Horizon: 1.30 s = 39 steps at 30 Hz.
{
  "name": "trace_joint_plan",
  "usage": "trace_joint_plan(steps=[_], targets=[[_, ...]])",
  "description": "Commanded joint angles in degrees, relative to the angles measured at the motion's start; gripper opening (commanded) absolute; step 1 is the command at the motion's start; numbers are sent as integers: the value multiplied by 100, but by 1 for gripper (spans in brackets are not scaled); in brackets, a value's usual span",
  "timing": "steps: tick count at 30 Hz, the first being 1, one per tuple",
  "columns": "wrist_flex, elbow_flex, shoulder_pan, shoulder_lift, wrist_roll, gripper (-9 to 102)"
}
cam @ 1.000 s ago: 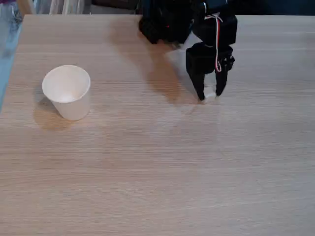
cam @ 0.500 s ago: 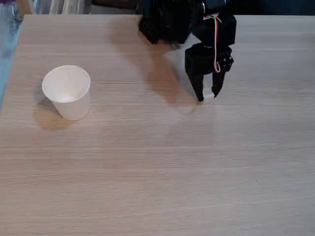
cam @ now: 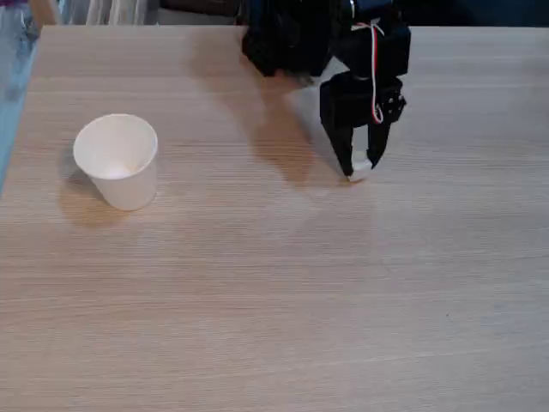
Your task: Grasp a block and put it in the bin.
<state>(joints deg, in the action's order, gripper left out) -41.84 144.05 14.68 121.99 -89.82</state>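
Note:
In the fixed view my black gripper points down near the table's upper right, its two fingers closed on a tiny white block held between the tips, just above the wood. The bin, a white paper cup with a round rolled rim, stands upright at the left of the table, far to the left of the gripper. Its inside looks empty.
The arm's black base sits at the table's back edge, behind the gripper. The light wooden table stretches wide between gripper and cup and toward the front. The table's left edge runs close to the cup.
The fingers have closed inward on the block, and the gripper with the block has risen slightly off the table surface.

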Motion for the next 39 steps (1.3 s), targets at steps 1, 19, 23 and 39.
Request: trace_joint_plan(steps=[1,19,23,39], targets=[[-237,-404,-193,299,-97,2],[-1037,-1415,-2320,1406,-1002,3],[-1072,-1450,-2927,1529,-1020,4],[-879,-2215,-4456,1354,-1195,1]])
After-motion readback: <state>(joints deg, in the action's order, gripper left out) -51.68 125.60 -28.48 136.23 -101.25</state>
